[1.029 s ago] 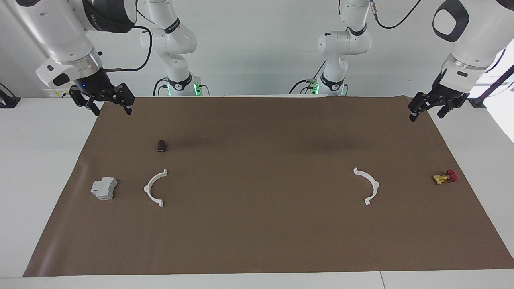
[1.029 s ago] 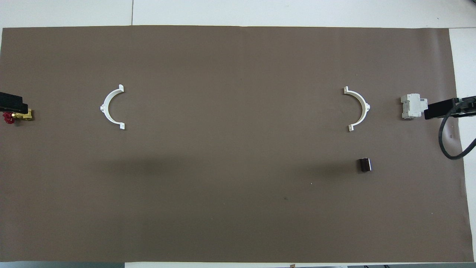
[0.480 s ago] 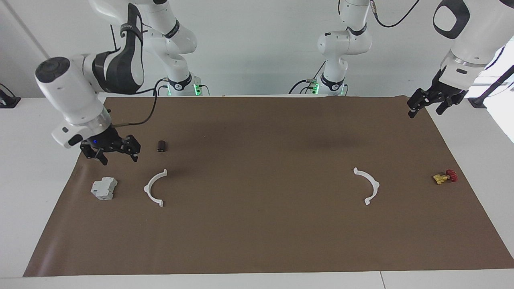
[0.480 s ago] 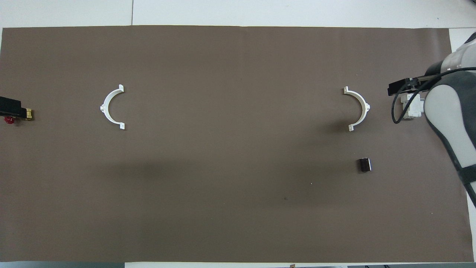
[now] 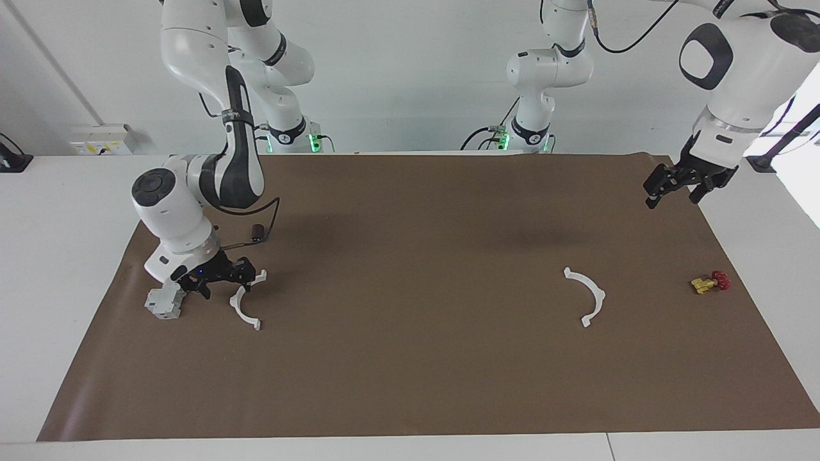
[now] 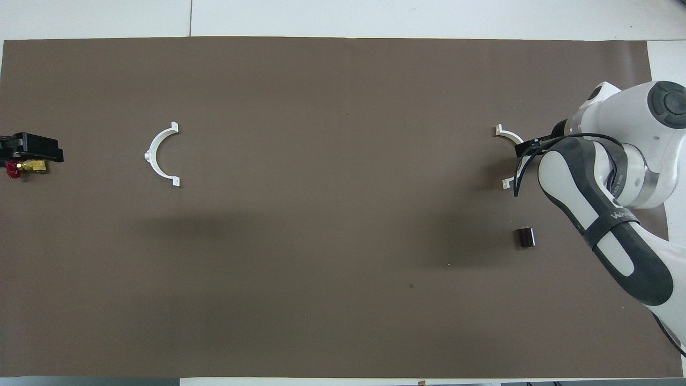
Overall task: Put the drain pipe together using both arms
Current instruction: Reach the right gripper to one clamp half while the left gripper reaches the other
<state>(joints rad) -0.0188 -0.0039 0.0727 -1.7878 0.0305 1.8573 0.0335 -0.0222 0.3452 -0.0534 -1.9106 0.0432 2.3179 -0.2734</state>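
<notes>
The drain pipe lies as two separate white half-rings on the brown mat. One half-ring (image 5: 242, 314) (image 6: 506, 134) is toward the right arm's end, and the overhead view shows only its two ends past the arm. My right gripper (image 5: 226, 289) hangs low and open over that half-ring's arch, beside the grey block; I cannot tell whether it touches. The other half-ring (image 5: 599, 291) (image 6: 151, 163) lies free toward the left arm's end. My left gripper (image 5: 672, 200) hangs open and empty, high over the mat's edge at that end.
A grey boxy block (image 5: 165, 303) sits right beside the right gripper. A small dark cylinder (image 5: 258, 232) (image 6: 526, 237) lies nearer the robots than the half-ring there. A yellow-and-red valve (image 5: 710, 282) (image 6: 24, 168) rests near the mat's (image 5: 410, 384) edge at the left arm's end.
The right arm swung down from high over the mat's corner by the robots to just over the half-ring by the grey block. The left gripper drifted slightly lower and inward.
</notes>
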